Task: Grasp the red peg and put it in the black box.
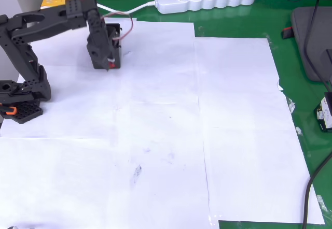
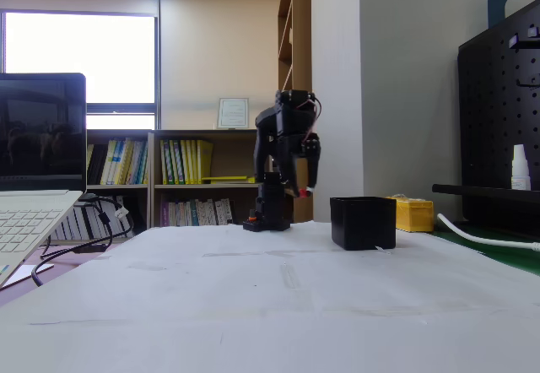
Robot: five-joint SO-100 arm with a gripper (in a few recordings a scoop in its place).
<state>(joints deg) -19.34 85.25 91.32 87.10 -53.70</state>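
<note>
1. Black box [image 2: 363,222]: on the white paper sheets [image 1: 155,136], far-left corner, under the arm in the overhead view.
2. Gripper [image 2: 304,189]: raised over the box, closed on the red peg [image 2: 301,192].
3. Risk: an off-centre release bounces the peg off the rim.

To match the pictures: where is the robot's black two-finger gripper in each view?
Overhead view: black two-finger gripper upper left, over white paper, small red peg at its tip.
Fixed view: centre, raised, left of the square black plastic box.
Shared landmark: yellow rectangular block, top left overhead, right of box in fixed.
</note>
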